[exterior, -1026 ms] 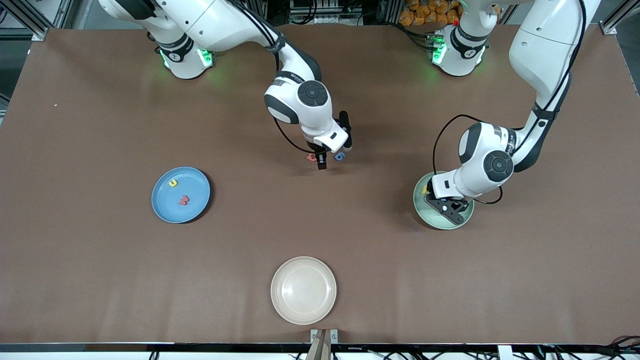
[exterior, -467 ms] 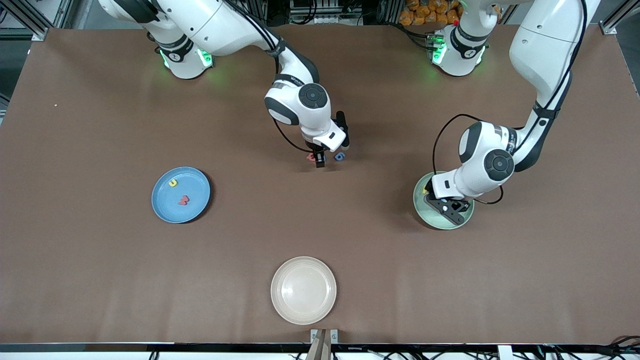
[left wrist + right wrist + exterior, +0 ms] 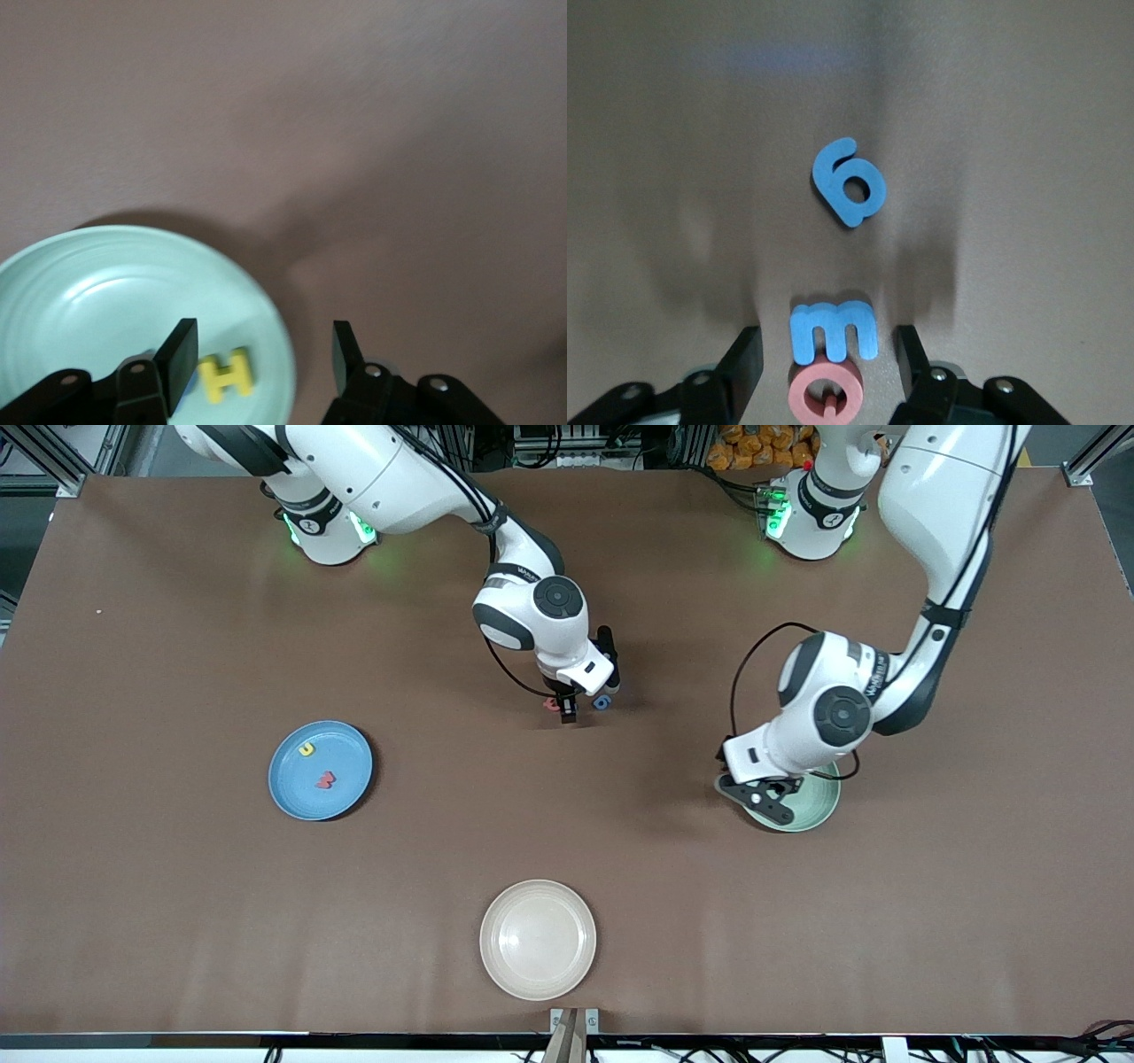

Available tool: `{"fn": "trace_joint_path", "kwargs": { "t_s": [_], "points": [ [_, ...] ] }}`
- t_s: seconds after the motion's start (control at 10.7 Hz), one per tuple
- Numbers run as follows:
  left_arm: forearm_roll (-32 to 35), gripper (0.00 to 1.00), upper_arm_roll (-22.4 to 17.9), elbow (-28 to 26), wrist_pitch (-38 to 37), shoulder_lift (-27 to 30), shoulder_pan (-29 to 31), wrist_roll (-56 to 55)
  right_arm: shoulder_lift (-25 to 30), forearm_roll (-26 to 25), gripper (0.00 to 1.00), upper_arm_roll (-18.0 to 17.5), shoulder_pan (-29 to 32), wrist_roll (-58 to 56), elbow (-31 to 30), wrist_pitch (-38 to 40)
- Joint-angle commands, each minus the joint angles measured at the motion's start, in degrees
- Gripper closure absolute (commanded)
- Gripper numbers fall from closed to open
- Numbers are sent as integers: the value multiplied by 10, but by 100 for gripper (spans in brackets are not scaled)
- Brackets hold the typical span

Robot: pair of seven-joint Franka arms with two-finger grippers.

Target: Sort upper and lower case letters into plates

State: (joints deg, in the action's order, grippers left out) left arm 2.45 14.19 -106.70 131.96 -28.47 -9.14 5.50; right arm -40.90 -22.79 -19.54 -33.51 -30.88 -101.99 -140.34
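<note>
left gripper [image 3: 751,797]: we're opening up, sliding off the mint plate [image 3: 819,808], yellow H [image 3: 227,375] dropped in | right gripper [image 3: 574,708]: we're open, lowering around blue m [image 3: 833,331]

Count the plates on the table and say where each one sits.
3: blue plate toward the right arm's end, mint green plate toward the left arm's end, cream plate nearest the front camera.

Right gripper [image 3: 568,710] low over table [image 3: 177,886] mid-area; m letter [image 3: 833,332] and Q letter [image 3: 825,396] touching, between its open fingers; third letter [image 3: 850,181] apart from them. Left gripper [image 3: 263,354], fingers apart, over plate [image 3: 80,301] rim; H letter [image 3: 227,375] in plate, between fingers.
</note>
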Motion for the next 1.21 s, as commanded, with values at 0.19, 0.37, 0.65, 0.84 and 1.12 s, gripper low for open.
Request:
{"fn": "trace_joint_path", "kwargs": {
  "t_s": [0.19,0.37,0.65,0.84,1.12],
  "points": [
    [-9,30,-2,24,-20,-5,-8,-22,-3,-20,32,-6,-1,28,1,-4],
    [-7,30,-2,47,-43,-14,-9,-22,-6,-21,33,-6,-2,33,3,-5],
    [-6,23,-2,84,-81,-26,-11,-22,-7,-18,42,-10,-3,36,5,-4],
    [-5,3,-2,91,-81,-30,-11,-22,-4,-20,63,-12,-2,44,7,-2],
    [7,0,-2,88,-81,-29,-11,-5,8,-14,86,-22,5,53,11,12]
  ]
}}
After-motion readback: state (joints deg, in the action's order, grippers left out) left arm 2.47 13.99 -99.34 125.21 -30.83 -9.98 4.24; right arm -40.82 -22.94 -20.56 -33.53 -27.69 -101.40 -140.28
